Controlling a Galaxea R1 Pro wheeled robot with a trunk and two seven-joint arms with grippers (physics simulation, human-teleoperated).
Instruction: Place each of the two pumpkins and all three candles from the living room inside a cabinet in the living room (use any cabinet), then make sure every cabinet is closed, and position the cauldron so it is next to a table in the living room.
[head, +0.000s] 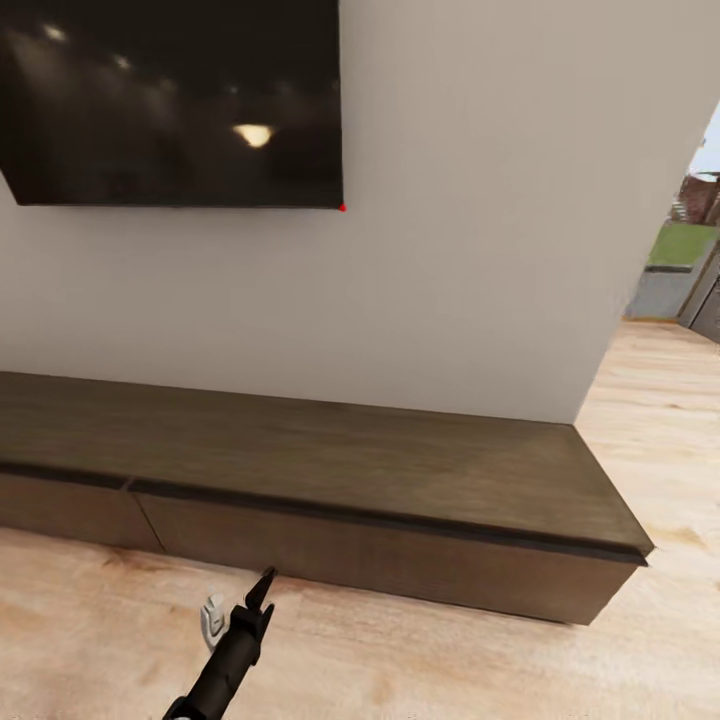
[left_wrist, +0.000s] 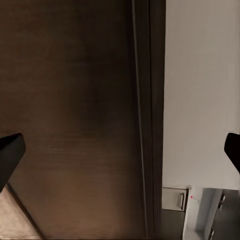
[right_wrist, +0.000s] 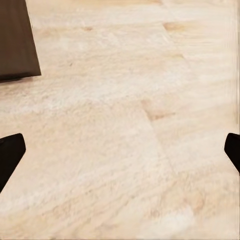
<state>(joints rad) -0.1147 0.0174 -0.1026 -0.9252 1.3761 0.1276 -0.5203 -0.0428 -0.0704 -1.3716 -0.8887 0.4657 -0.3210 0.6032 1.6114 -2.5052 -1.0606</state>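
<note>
One long, flat-topped dark wood cabinet (head: 330, 470).

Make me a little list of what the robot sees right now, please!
place: room with a pale wood floor
cabinet: long low dark brown cabinet against the wall, fronts shut
wall: dark screen above the cabinet
left gripper: near the cabinet front, open, holding nothing
right gripper: open over the floor, holding nothing
doorway: at the far right, grass outside
</note>
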